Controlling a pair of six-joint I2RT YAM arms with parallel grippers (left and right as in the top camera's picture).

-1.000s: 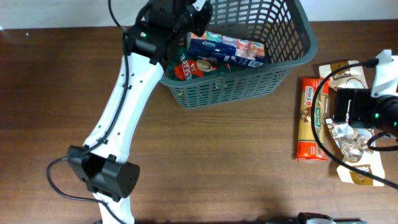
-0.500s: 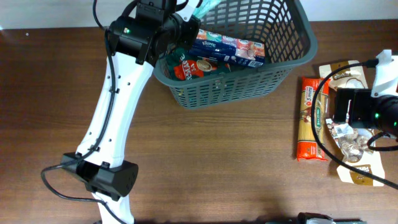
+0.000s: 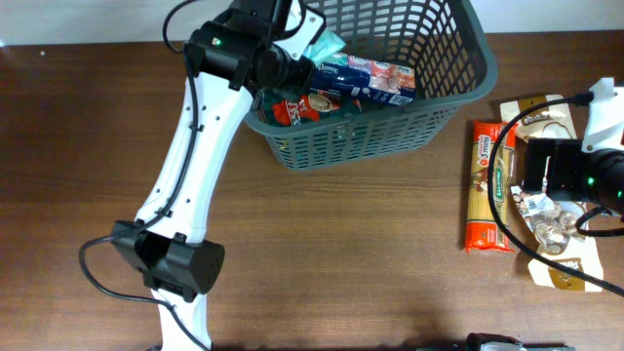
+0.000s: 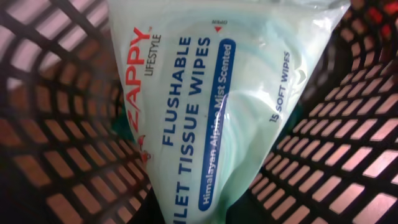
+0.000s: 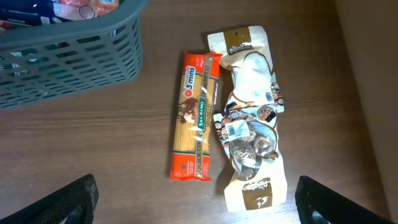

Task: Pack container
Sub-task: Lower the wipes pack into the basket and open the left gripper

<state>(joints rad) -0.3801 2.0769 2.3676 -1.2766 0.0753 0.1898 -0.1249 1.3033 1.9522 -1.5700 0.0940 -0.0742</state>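
Container [image 3: 390, 132]: dark grey plastic basket, slotted lattice walls, thick rim, rounded corners; far centre of counter [image 3: 341, 244]. Left hand [image 3: 304, 41] at its left end, pinching wipes pack [image 4: 211, 112]. Right hand [image 5: 199, 208] spread wide, holding nothing.

Dark grey all over the container [image 3: 390, 132], with a lattice of slots on its sides. Pale mint green on the wipes packet [image 4: 217, 106], lettered in blue and orange-red. Orange-red with a green band on the pasta packet [image 5: 194, 124], at four o'clock from the container. Cream and brown on the pouches [image 5: 249, 81]. Dark brown wood grain across the table [image 3: 341, 244].
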